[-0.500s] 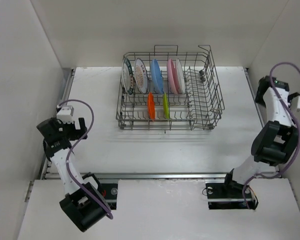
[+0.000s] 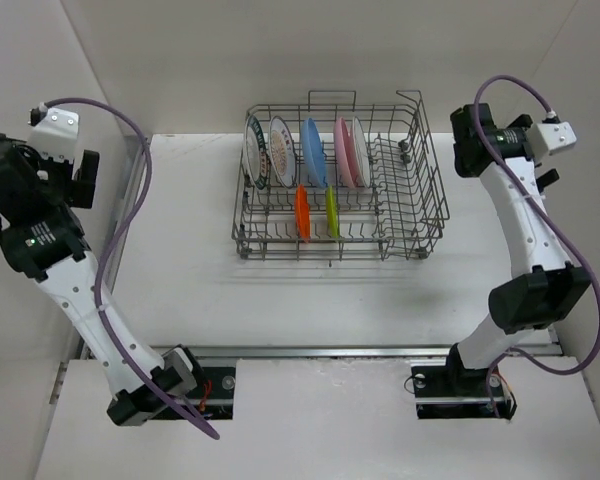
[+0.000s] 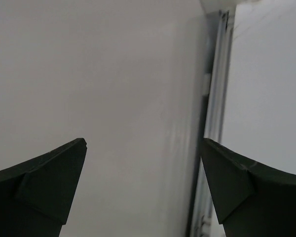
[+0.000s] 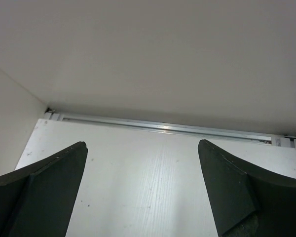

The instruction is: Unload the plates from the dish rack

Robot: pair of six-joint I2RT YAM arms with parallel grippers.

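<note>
The grey wire dish rack point(image 2: 432, 190) stands at the back middle of the table. Upright in its back row are a white plate with a teal rim point(image 2: 252, 152), a white plate with an orange sunburst point(image 2: 282, 150), a blue plate point(image 2: 314, 152) and a pink plate point(image 2: 346, 152). A small orange plate point(image 2: 302, 212) and a small lime green plate point(image 2: 332, 210) stand in the front row. My left gripper point(image 2: 83, 178) is raised far left of the rack, open and empty point(image 3: 143, 145). My right gripper point(image 2: 467, 140) is just right of the rack's back corner, open and empty point(image 4: 143, 145).
White walls enclose the table on the left, back and right. A metal rail point(image 4: 163, 127) runs along the table's near edge and another point(image 3: 214, 123) along its left edge. The white table top point(image 2: 310, 295) lies in front of the rack.
Both arms have lifted. The left gripper rose from low by the table's left edge to high by the left wall. The right gripper swung from the far right toward the rack.
</note>
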